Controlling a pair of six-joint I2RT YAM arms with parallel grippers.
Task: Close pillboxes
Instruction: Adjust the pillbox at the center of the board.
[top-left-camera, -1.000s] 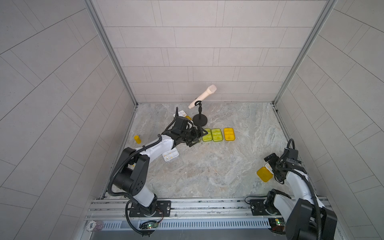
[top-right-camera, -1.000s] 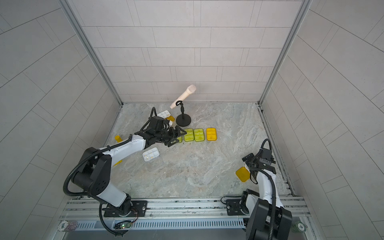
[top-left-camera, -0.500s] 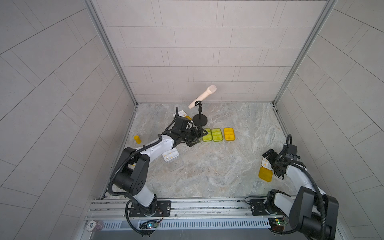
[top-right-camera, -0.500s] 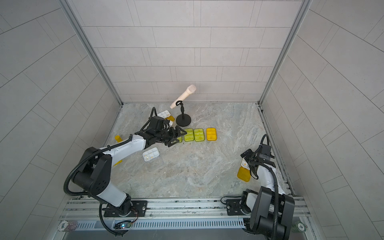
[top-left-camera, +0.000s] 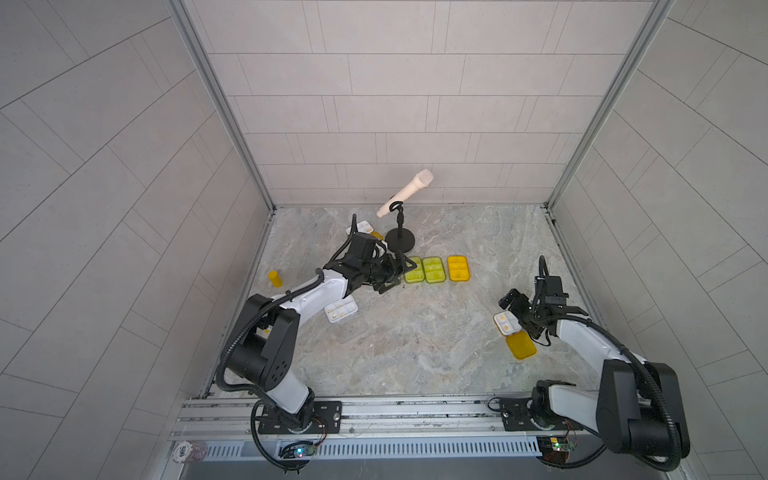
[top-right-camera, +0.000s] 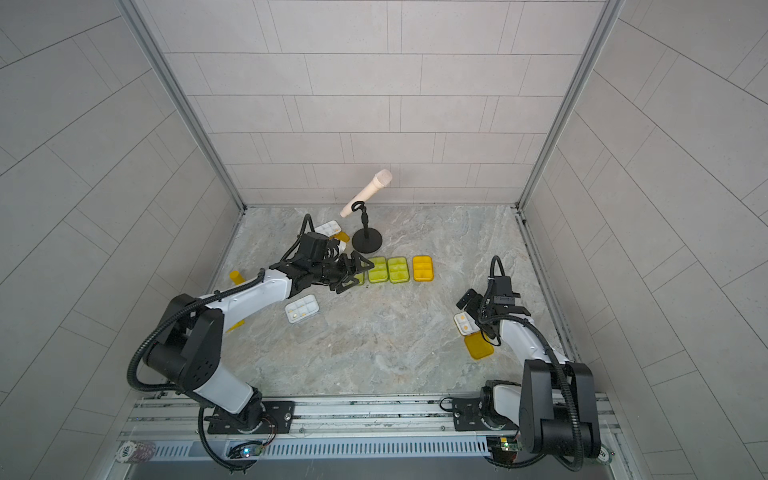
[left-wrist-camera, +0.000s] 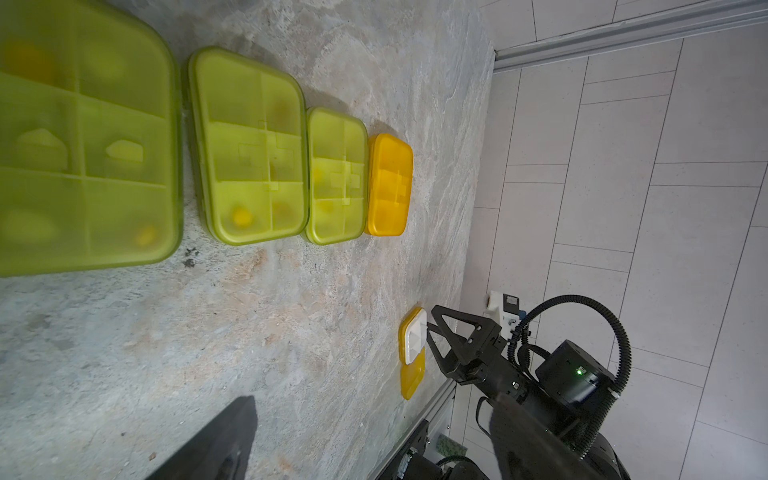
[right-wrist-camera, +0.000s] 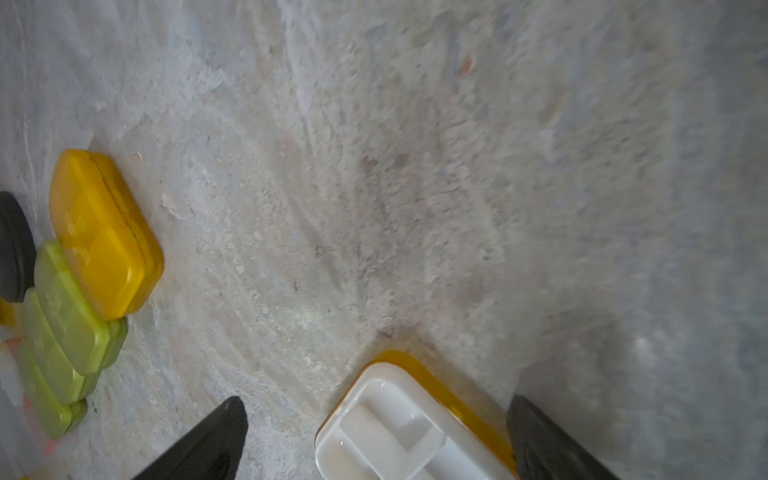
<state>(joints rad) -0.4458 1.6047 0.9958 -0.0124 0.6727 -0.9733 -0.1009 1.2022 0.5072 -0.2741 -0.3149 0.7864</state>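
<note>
Right pincer (top-left-camera: 519, 314) has slid up and left in frame over last second, off orange-yellow translucent lid (top-left-camera: 521, 347). Hinged white compartment tray (top-left-camera: 505, 325) now bared, lower right of both top views. Jaws wide apart, straddling tray, clamped on nothing. Lid flat on surface (top-left-camera: 415, 353), so this pillbox still open; your flip not begun. Left pincer (top-left-camera: 395, 276) unmoved, jaws apart, over left end of closed lime green pillboxes (top-left-camera: 434, 269), centre frame. Clear-lidded white pillbox (top-left-camera: 340, 311), left of centre, also open.
</note>
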